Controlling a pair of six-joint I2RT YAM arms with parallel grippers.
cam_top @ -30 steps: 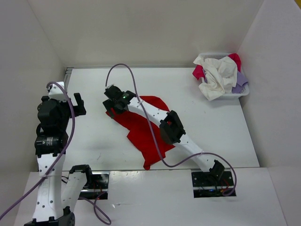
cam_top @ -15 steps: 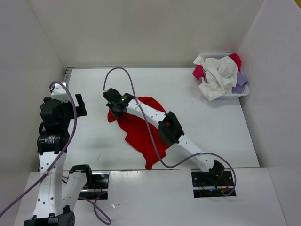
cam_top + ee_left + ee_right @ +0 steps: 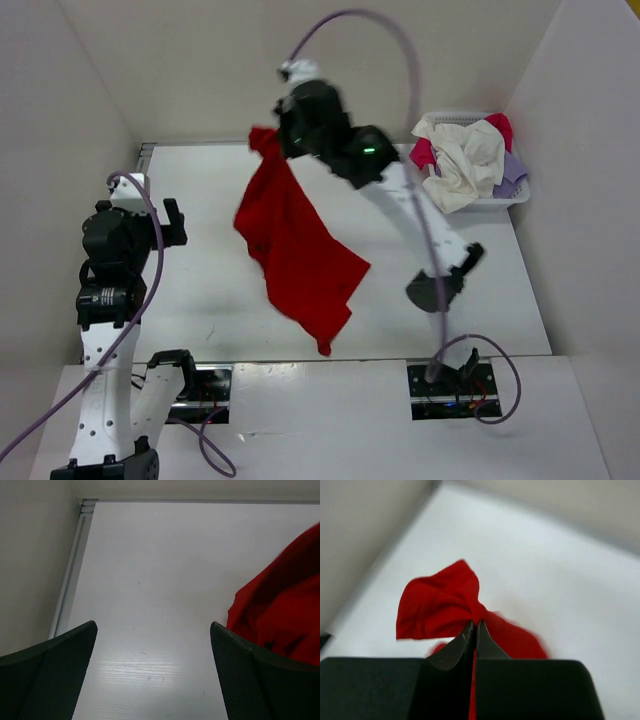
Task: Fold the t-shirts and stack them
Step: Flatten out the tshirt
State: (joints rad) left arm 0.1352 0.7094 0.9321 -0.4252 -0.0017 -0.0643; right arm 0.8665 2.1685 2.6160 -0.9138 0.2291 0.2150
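Hanging from the right pincer (image 3: pixel 270 140), the red t-shirt (image 3: pixel 295 250) is held up above the desk (image 3: pixel 200 290), over its middle and towards the far wall. The cloth is gathered to a bunch at the top and falls in a long, crumpled drape that widens and then narrows to a point near the desk's near edge; whether that point touches the surface cannot be told. In the right wrist view the right pincer (image 3: pixel 474 627) is seen closed, its two tips pressed together on a pinched fold of the red t-shirt (image 3: pixel 437 607), with a flap of fabric standing out to the left of the tips.

At the left side of the desk the left pincer (image 3: pixel 172 218) is raised, with its jaws spread wide and nothing between them. In its own view, bare desk is seen between the fingers (image 3: pixel 60 655), and an edge of the red t-shirt (image 3: pixel 285 610) is seen at the right.

At the far right corner a white mesh basket (image 3: pixel 517 195) is filled with an off-white t-shirt (image 3: pixel 460 170), a pinkish red t-shirt (image 3: pixel 420 152) and a lavender t-shirt (image 3: pixel 513 165), all crumpled together.
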